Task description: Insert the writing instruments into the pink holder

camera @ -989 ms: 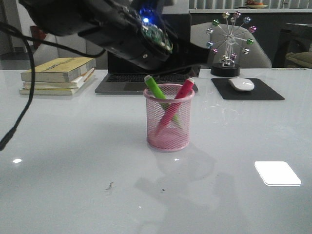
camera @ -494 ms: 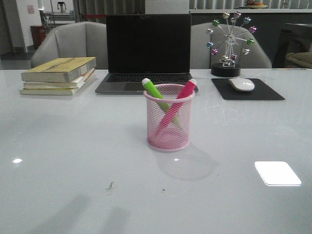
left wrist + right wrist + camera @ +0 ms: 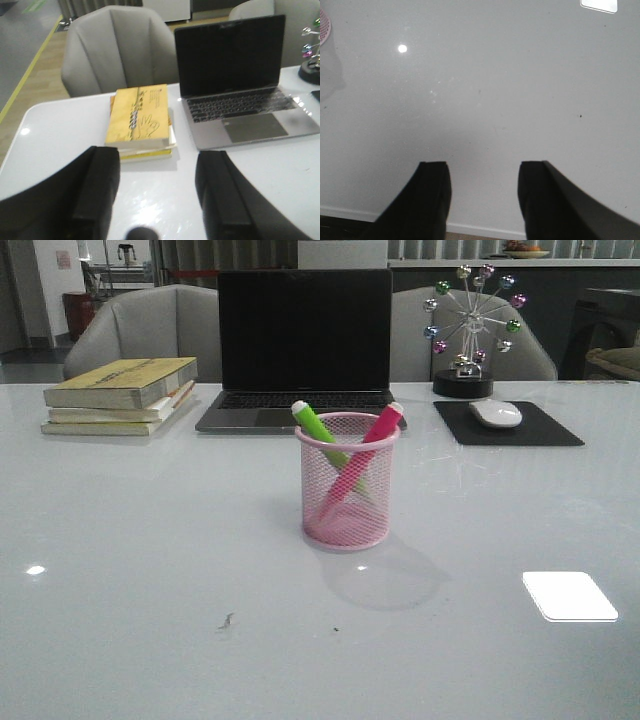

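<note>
The pink holder (image 3: 348, 485) was a see-through wire-mesh cup with a solid rim and base, standing upright near the middle of the desk (image 3: 140, 540). Two markers stood inside it, crossed: one lime green marker (image 3: 318, 427) leaning toward the robot's left, one bright pink marker (image 3: 365, 445) leaning toward its right, each with a whitish cap end poking above the rim. Behind the holder sat one open laptop (image 3: 300, 345) with a dark screen, one stack of three books (image 3: 120, 395), one mouse (image 3: 495, 413) on one black pad (image 3: 505, 425), and one ferris-wheel ornament (image 3: 470, 325). Two grey chairs (image 3: 135, 330) stood beyond the desk. The left hand (image 3: 157, 192) had its fingers apart and empty, above the desk near the books. The right hand (image 3: 482, 192) was likewise spread and empty over bare desk.
</note>
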Robot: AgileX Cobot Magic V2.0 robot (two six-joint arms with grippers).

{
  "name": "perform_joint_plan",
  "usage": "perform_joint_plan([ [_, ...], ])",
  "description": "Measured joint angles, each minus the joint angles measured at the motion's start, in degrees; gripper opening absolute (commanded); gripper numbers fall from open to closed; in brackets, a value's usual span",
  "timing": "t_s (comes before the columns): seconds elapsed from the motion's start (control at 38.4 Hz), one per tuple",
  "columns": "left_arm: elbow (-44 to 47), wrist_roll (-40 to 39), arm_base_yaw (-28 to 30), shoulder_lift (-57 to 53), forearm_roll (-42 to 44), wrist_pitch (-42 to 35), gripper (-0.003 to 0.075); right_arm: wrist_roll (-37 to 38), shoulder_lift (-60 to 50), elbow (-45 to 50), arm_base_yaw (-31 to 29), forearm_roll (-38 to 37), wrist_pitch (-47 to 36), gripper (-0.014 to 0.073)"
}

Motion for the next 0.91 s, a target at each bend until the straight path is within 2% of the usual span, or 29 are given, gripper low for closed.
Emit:
perform_joint_plan([
  [0.16, 8.62, 0.0, 3.38, -7.37, 0.19, 1.41, 0.0414, 0.0, 0.0, 0.0, 0.0, 0.0, -0.1, 0.0429],
  [0.42, 21.97, 0.0, 3.86, -18.67, -1.06, 1.84, 0.0414, 0.0, 0.0, 0.0, 0.0, 0.0, -0.1, 0.0429],
  [0.62, 26.34, 0.0, 3.86, -23.9, -1.16, 2.35, 0.0414, 0.0, 0.0, 0.0, 0.0, 0.0, -0.1, 0.0407],
  [0.73, 26.38, 0.0, 3.86, -24.54, -1.18, 1.45, 0.0414, 0.0, 0.0, 0.0, 0.0, 0.0, -0.1, 0.032],
  [0.91, 26.48, 0.0, 3.86, -24.54, -1.18, 0.95, 0.0414, 0.0, 0.0, 0.0, 0.0, 0.0, -0.1, 0.0083],
])
